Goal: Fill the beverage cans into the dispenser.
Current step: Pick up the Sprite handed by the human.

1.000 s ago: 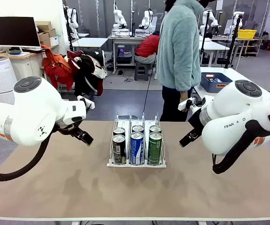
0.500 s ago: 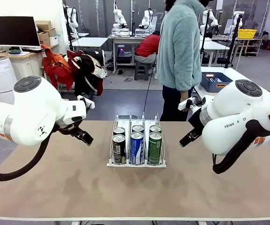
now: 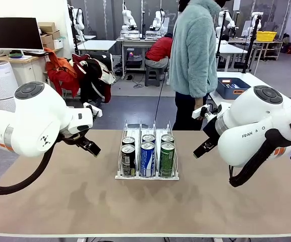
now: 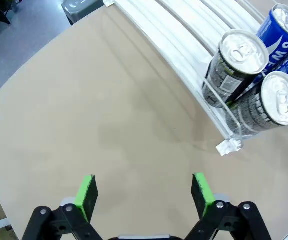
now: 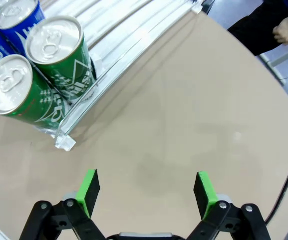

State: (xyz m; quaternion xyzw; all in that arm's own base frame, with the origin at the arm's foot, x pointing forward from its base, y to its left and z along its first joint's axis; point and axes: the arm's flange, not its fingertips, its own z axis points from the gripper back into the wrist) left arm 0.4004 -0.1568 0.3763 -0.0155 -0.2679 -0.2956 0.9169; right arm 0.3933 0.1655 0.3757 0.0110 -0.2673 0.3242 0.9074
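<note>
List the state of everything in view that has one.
Left gripper: open, empty.
Right gripper: open, empty.
Dispenser: holds six cans, two per lane, at the front lip.
Cans: upright, in the lanes.

The clear three-lane dispenser (image 3: 147, 177), with thin wire dividers and a white front lip, sits mid-table. Slim and silver-topped, standing upright two per lane, one behind the other against the front lip: dark cans (image 3: 128, 160) in the left lane, blue cans (image 3: 147, 159) in the middle, green cans (image 3: 166, 159) in the right
</note>
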